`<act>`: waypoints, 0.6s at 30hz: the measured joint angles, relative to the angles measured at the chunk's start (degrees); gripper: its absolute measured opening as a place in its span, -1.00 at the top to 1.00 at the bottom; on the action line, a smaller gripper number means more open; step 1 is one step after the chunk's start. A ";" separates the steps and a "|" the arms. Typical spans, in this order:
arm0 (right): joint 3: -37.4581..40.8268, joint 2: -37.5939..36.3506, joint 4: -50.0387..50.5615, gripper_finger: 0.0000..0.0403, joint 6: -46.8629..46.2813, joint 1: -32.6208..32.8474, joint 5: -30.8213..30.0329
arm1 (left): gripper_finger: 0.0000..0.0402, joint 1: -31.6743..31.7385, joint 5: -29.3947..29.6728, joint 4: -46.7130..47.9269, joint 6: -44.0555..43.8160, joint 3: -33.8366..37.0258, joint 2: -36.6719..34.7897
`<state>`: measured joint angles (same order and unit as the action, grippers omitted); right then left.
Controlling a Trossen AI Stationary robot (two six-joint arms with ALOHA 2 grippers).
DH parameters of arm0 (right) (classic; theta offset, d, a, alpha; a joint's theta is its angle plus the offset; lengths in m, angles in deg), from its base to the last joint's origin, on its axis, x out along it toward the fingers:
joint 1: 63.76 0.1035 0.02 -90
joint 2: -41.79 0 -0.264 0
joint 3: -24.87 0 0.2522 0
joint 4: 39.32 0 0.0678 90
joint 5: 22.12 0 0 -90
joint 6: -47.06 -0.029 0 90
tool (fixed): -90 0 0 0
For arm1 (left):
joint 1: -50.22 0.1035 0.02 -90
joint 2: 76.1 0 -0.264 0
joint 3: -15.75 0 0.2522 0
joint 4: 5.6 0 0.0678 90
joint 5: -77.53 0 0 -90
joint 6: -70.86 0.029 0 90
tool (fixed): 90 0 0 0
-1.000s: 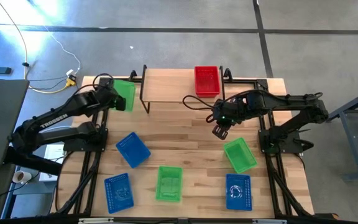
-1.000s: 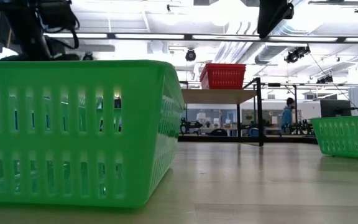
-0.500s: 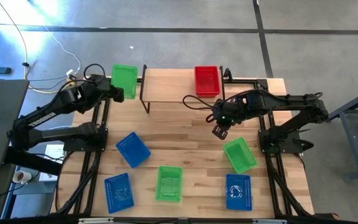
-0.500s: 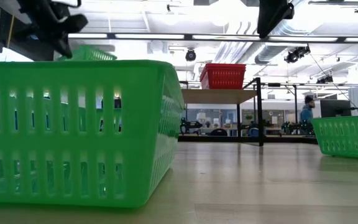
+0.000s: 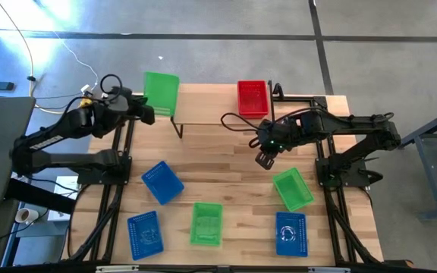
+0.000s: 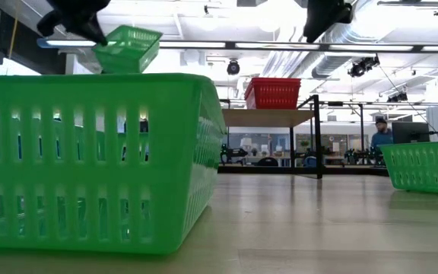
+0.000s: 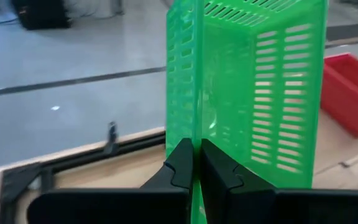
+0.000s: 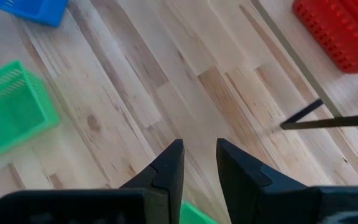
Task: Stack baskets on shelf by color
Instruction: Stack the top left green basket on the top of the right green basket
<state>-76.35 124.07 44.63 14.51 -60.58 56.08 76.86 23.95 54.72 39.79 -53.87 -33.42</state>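
Observation:
My left gripper (image 5: 146, 111) is shut on a green basket (image 5: 161, 92), raised beside the left end of the shelf (image 5: 215, 114). The low view shows that basket (image 6: 127, 47) high in the air. A red basket (image 5: 252, 98) stands on the shelf's right end. My right gripper (image 5: 264, 158) hovers open over bare table in front of the shelf, touching nothing. On the table lie two more green baskets (image 5: 293, 189) (image 5: 206, 223) and three blue ones (image 5: 161, 182) (image 5: 143, 233) (image 5: 291, 233). My left gripper pinches one wall of the green basket (image 7: 194, 134) between its two fingers (image 7: 180, 163), coming nearly level from the table's left side. The basket is lifted clear of table and shelf and sits tilted beyond the fingertips.
The shelf's black legs (image 8: 328, 118) stand between the two arms. Bare plank lies between the held basket and the red basket. In the low view a green basket (image 6: 90, 160) fills the near left, and a person (image 6: 382, 135) stands far behind the table.
My left gripper has risen and moved toward the far edge, carrying the green basket up from the table's far left corner until it is level with the shelf's left end, and tipping it on the way. My right gripper has stayed almost where it was.

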 joint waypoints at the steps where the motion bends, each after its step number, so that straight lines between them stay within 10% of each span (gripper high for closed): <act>1: 0.00 0.00 -0.24 0.58 0.00 0.00 0.00 | 1.00 -0.92 -0.04 -0.95 0.24 0.00 0.26; 18: 0.00 0.03 -5.94 0.58 -0.06 2.80 -4.48 | 1.00 -19.01 7.25 -15.23 3.73 0.00 7.94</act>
<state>-76.35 124.10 38.68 14.45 -57.79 51.60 57.85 31.20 39.48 43.53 -53.87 -25.48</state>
